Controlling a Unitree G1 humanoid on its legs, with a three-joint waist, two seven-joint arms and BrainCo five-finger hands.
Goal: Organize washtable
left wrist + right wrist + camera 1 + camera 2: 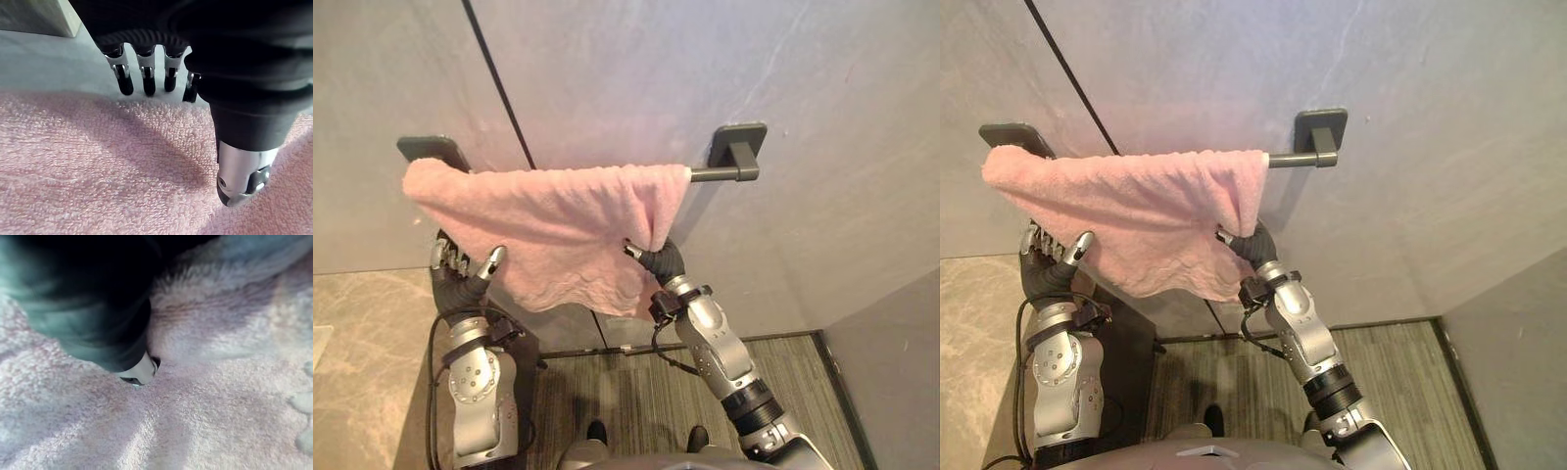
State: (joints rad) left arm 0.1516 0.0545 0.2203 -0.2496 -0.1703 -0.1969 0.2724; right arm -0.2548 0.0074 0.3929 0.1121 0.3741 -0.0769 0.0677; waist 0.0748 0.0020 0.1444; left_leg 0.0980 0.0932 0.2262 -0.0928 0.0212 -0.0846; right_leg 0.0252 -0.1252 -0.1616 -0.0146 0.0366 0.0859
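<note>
Pink towel [558, 220] hangs over wall bar [713, 174], bunched toward left end, hem uneven. I read current step as straightening it. My left hand [462, 268] sits at lower left edge, fingers straight, holding nothing. Right hand [653, 258] is at right edge, fingers buried in cloth; it grips the towel. Next move, I judge: spread towel rightward along bar, level hem.
</note>
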